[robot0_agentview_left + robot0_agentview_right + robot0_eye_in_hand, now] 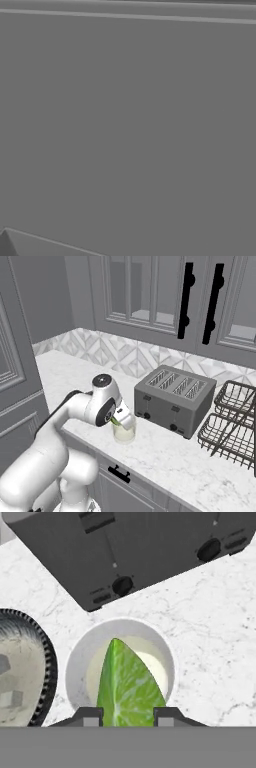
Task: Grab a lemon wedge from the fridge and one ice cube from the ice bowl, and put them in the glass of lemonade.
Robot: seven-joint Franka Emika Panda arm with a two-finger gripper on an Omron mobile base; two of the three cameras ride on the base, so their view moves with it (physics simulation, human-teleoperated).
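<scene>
- The fingers [128, 716] are clenched on the lemon wedge [129, 684]; in the hand view we see one dark tip on each side of its wide base.
- The wedge hangs directly over the glass of lemonade [121, 671], and its outline falls almost wholly inside the round rim (so the glass lies straight ahead of the fingers, along the line in which the hand looks).
- The long axis of the wedge runs from the fingers toward its pointed end, and this point is directed away from the hand, into the mouth of the glass.
- In the right base view the glass [123, 432] stands on the marble desk [165, 456], just beside the toaster [174, 399], with the hand right above it.
- The ice bowl [22, 669] is close to the glass on the desk, at the left in the hand view.
- We judge that the coming move needs only a release, perhaps after a small lowering; a sideways shift does not seem necessary.
</scene>
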